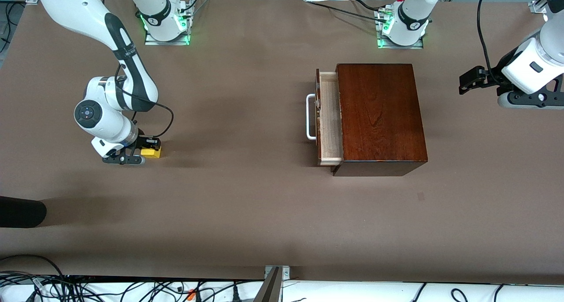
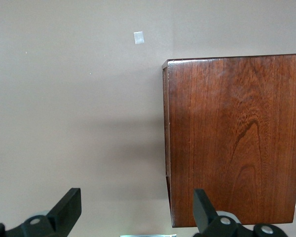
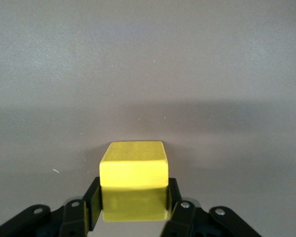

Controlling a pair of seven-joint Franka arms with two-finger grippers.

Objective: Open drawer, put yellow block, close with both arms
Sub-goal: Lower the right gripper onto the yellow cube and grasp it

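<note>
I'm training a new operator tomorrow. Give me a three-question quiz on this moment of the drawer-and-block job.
1. True or false: the drawer of the wooden box stands partly open.
2. What is the right gripper shut on? A) the drawer's handle B) the yellow block C) nothing
3. In a few words: where is the left gripper, and is it open or shut?

Key
1. True; its pale lining shows.
2. B; the block sits on the table toward the right arm's end.
3. Up in the air over the box's edge and the table beside it, open, holding nothing.
</note>
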